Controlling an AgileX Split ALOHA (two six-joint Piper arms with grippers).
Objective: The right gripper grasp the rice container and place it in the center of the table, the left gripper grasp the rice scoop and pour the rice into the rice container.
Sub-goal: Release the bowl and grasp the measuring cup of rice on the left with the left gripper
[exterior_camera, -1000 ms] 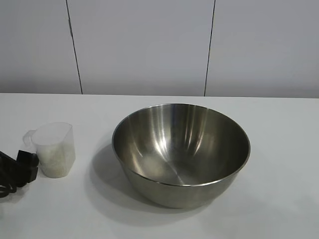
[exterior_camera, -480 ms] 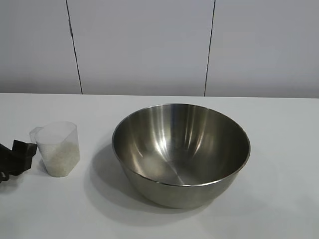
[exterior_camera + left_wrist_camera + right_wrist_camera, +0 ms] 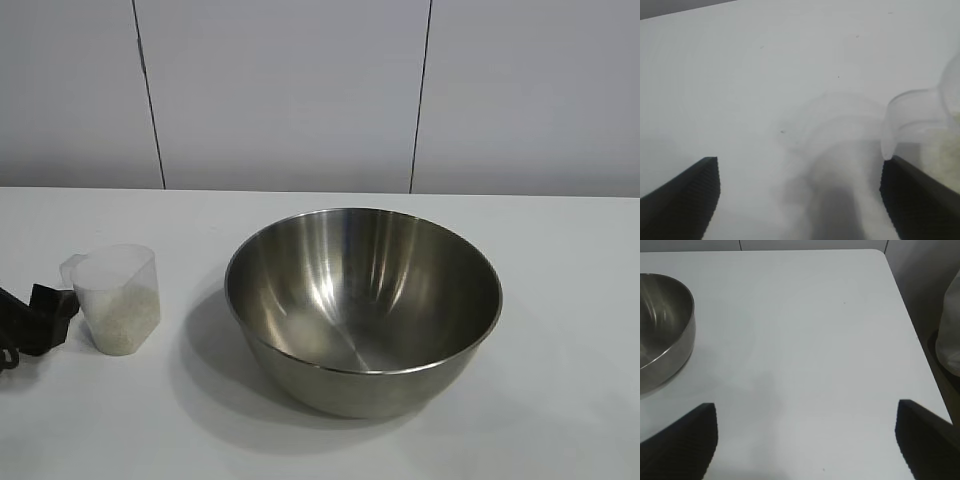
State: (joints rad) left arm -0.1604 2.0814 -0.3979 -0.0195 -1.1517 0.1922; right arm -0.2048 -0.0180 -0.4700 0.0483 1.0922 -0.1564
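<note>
Rice container (image 3: 363, 308) sits upright on the table (image 3: 560, 400), big shiny steel bowl, and its reflective inside shows bare metal down to the bottom. Everything else we place off that bowl.

Over on the bowl's left side in the exterior view stands the rice scoop (image 3: 113, 298), upright on the tabletop, apart from the bowl with a strip of white table between them. It's a clear plastic cup, and the rice (image 3: 122, 318) fills its lower half as a pale grainy mass. The stubby handle points away from the bowl.

And right there at that handle is the left gripper (image 3: 40, 318), low on the far side of the scoop from the bowl, black and partly cut off by the frame edge. From the left wrist view its fingers (image 3: 687, 192) are spread wide, nothing clamped between them. One fingertip is right up against the scoop's handle (image 3: 912, 117), while the other stands well off with bare table in the gap. So the scoop is beside one finger, not between the two, and no grip on it.

Right gripper (image 3: 805, 440) now: the right wrist view shows its two fingers spread wide apart over bare tabletop, holding nothing. The bowl (image 3: 662, 327) lies off to one side of it, near but not touching, outside the span of the fingers.
</note>
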